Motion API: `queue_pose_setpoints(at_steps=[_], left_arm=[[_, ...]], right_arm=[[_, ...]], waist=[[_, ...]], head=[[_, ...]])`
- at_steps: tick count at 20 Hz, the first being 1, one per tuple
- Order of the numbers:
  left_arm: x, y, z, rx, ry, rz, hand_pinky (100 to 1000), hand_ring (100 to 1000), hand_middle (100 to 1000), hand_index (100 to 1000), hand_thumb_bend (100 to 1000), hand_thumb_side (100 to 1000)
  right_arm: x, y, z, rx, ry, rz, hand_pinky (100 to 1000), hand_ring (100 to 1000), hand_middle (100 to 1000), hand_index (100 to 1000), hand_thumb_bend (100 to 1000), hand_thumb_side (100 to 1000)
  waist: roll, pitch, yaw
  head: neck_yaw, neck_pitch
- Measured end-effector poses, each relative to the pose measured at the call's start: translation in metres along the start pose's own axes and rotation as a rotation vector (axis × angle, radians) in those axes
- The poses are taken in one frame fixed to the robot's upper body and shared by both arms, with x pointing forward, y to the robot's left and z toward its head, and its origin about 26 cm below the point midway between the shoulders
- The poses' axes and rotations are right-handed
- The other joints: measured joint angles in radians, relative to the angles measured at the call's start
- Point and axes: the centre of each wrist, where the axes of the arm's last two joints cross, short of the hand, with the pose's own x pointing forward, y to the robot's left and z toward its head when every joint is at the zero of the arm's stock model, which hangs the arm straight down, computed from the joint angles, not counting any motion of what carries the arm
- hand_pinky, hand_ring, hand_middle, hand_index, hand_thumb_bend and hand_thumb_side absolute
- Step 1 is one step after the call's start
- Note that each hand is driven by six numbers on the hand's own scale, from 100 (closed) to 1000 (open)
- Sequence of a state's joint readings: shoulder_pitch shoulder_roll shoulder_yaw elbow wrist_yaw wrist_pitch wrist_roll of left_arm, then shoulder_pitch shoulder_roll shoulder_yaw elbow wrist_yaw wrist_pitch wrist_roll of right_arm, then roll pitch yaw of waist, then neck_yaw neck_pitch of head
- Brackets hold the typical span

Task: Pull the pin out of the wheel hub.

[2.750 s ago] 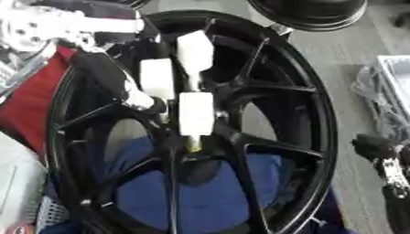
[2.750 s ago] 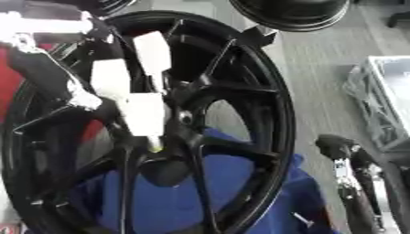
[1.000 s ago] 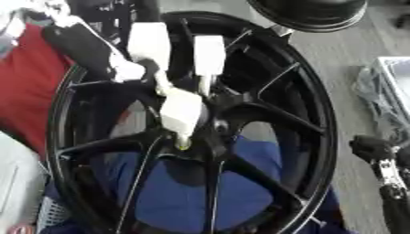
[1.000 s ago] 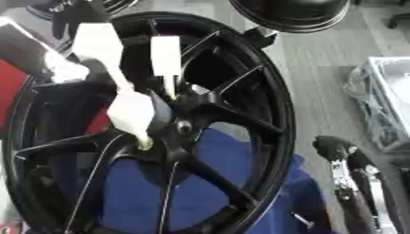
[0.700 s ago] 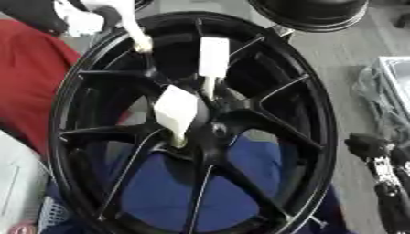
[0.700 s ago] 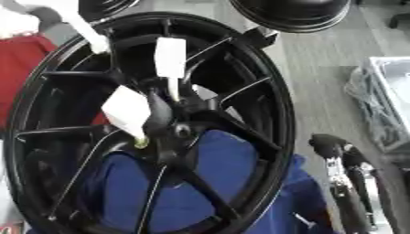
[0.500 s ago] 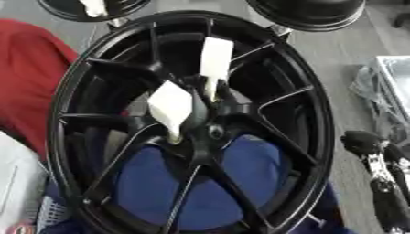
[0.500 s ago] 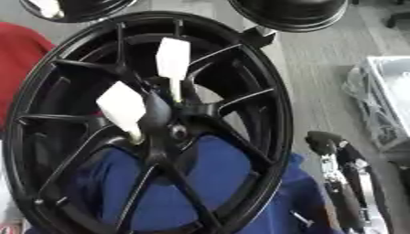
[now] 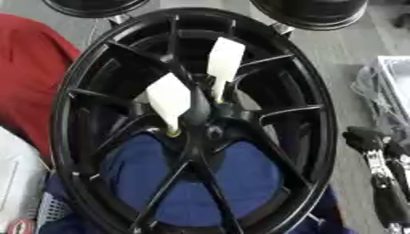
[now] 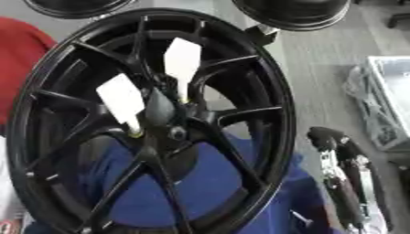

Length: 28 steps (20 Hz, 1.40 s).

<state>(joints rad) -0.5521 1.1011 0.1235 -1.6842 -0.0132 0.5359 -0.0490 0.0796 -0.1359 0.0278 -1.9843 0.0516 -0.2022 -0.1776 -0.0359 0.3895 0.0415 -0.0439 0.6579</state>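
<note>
The black wheel (image 9: 192,119) lies face up over blue cloth (image 9: 200,183), looking heavy and rigid. Two cream-tabbed pins (image 9: 169,101) (image 9: 224,61) sit in its hub (image 9: 210,130); they look light and stiff, best pinched by the flat tab. The right robot hand (image 10: 344,173) hangs low right, fingers impossible to judge; the left is unseen.

Floor's plain grey (image 9: 352,59), kind of a smooth workshop surface with flat, even light and no hard shadows. Two more dark round rims sit at the far edge, one top left (image 9: 94,5) and a bigger one top right (image 9: 310,13), and there's a big red cloth thing (image 9: 28,77) along the left side. Over on the right is a pale bin (image 10: 391,91) with some clear crumpled plastic (image 9: 376,98) beside it, plus blue fabric (image 9: 200,183) spread low in the middle.
</note>
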Motion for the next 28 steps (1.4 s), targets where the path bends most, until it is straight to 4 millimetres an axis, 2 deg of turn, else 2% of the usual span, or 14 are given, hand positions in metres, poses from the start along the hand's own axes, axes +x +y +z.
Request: queue_pose_setpoints(at_steps=[1, 3, 4, 5, 6, 7, 8, 9, 10, 12, 13, 17, 22, 28], left_arm=[[-0.009, -0.002, 0.002, 0.012, 0.029, -0.008, 408, 482, 442, 382, 230, 100], [-0.023, -0.007, 0.005, 0.029, 0.076, -0.02, 446, 503, 463, 416, 291, 100], [-0.029, -0.011, 0.007, 0.032, 0.096, -0.022, 497, 547, 506, 473, 392, 100], [-0.036, -0.015, 0.01, 0.032, 0.117, -0.025, 541, 588, 547, 532, 391, 109], [-0.041, -0.019, 0.012, 0.03, 0.134, -0.028, 590, 643, 606, 619, 437, 149], [-0.046, -0.023, 0.014, 0.023, 0.147, -0.031, 667, 732, 716, 737, 503, 209], [-0.051, -0.027, 0.016, 0.01, 0.16, -0.037, 729, 786, 781, 796, 581, 271], [-0.054, -0.03, 0.017, -0.005, 0.167, -0.044, 752, 811, 804, 832, 707, 380], [-0.057, -0.032, 0.018, -0.019, 0.172, -0.052, 750, 813, 808, 844, 771, 434], [-0.061, -0.035, 0.02, -0.048, 0.174, -0.065, 746, 811, 807, 844, 778, 458], [-0.062, -0.035, 0.02, -0.059, 0.174, -0.065, 721, 795, 788, 813, 763, 497], [-0.054, -0.035, 0.022, -0.035, 0.1, -0.005, 613, 722, 695, 694, 616, 501], [-0.02, -0.042, 0.035, 0.109, -0.193, 0.302, 574, 681, 648, 638, 591, 447], [0.013, -0.072, 0.055, 0.128, -0.401, 0.635, 572, 669, 633, 633, 593, 444]], right_arm=[[0.0, -0.001, 0.0, -0.006, -0.003, 0.001, 842, 778, 718, 702, 100, 646], [0.0, -0.001, 0.0, -0.013, -0.006, 0.001, 842, 778, 718, 702, 100, 644], [0.0, -0.002, -0.001, -0.018, -0.008, 0.0, 842, 778, 718, 702, 100, 649], [0.0, -0.001, -0.001, -0.022, -0.01, -0.002, 842, 778, 718, 702, 100, 643], [0.0, -0.001, -0.002, -0.025, -0.012, -0.003, 842, 778, 718, 702, 100, 642], [0.001, -0.001, -0.002, -0.026, -0.015, -0.003, 842, 778, 718, 702, 100, 642], [0.001, -0.001, -0.003, -0.029, -0.016, -0.003, 842, 778, 718, 702, 100, 642], [0.001, -0.001, -0.003, -0.029, -0.017, -0.004, 842, 778, 718, 702, 100, 645], [0.001, -0.001, -0.003, -0.031, -0.017, -0.005, 842, 778, 718, 702, 100, 648], [0.0, 0.0, -0.002, -0.034, -0.016, -0.01, 842, 778, 718, 702, 100, 648], [0.0, 0.0, -0.002, -0.035, -0.015, -0.01, 842, 778, 718, 702, 100, 648], [0.0, 0.0, -0.002, -0.034, -0.015, -0.01, 842, 778, 718, 702, 100, 646], [0.0, 0.001, -0.002, -0.03, -0.017, -0.013, 842, 778, 718, 703, 100, 645], [0.001, 0.003, -0.003, -0.024, -0.024, -0.023, 841, 778, 718, 702, 100, 640]], waist=[[-0.002, 0.0, 0.002], [-0.006, 0.0, 0.004], [-0.006, 0.0, 0.005], [-0.008, 0.0, 0.006], [-0.01, 0.0, 0.006], [-0.012, 0.0, 0.007], [-0.015, 0.0, 0.007], [-0.017, 0.0, 0.007], [-0.019, 0.0, 0.007], [-0.022, 0.001, 0.007], [-0.023, 0.001, 0.007], [-0.026, 0.003, 0.007], [-0.03, 0.006, 0.0], [-0.038, 0.01, -0.009]], head=[[-0.002, 0.0], [-0.006, 0.0], [-0.008, -0.001], [-0.011, -0.002], [-0.012, -0.005], [-0.013, -0.007], [-0.015, -0.01], [-0.016, -0.01], [-0.017, -0.01], [-0.018, -0.01], [-0.019, -0.01], [-0.02, -0.011], [-0.019, -0.019], [-0.008, -0.027]])
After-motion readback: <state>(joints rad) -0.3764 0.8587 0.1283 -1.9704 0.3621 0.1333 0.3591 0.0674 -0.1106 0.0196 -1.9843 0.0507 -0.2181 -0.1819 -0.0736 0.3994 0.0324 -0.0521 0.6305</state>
